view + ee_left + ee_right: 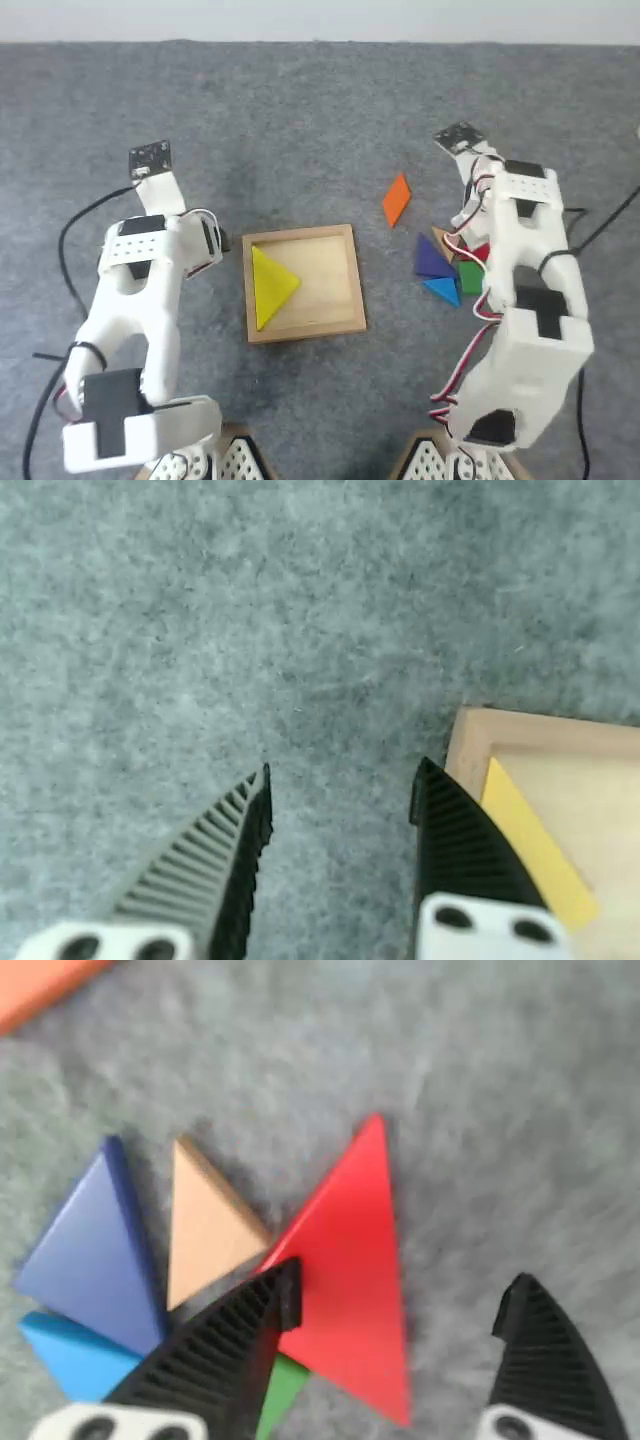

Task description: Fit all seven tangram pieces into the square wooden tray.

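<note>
One yellow triangle (pixel 270 285) is lying inside the tray (pixel 300 330); six pieces (pixel 432 258) are sitting outside it; the left gripper (pixel 345 770) is hanging beside the tray, fingers spread; the right gripper (pixel 405 1275) is hanging above one red triangle (pixel 350 1260), fingers spread.

Triangle (pixel 270 285) in tray (pixel 305 329), left half; remaining pieces (pixel 432 258) clustered right of tray.

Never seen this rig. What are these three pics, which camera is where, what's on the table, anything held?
Two robot arms sit at a grey mat. The high view looks down from above; the other two come from cameras on each arm's wrist. The left gripper is open over bare mat beside the wooden tray, which holds a yellow triangle. The right gripper is open above a red triangle, among a tan piece, a dark blue piece, a light blue piece and a green piece. An orange piece lies apart. Nothing is held.
</note>
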Tool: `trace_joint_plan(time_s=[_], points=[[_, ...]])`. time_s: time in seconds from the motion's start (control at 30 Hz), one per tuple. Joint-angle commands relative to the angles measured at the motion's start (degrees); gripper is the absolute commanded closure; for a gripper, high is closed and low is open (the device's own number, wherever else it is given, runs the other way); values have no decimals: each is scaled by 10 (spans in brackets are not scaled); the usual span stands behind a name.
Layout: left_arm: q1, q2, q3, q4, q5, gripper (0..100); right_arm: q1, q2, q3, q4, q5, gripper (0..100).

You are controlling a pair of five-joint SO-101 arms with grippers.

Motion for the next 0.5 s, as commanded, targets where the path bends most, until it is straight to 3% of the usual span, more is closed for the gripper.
trace_joint_plan(time_s=[0.0, 0.23, 0.47], points=[[-4, -28, -20, 1, -8, 778, -2, 10, -18, 17, 26, 677], [-4, -26, -16, -11, -11, 778, 10, -7, -18, 69, 69, 674], [-4, -25, -15, -10, -11, 778, 10, -71, 35, 84, 122, 589]])
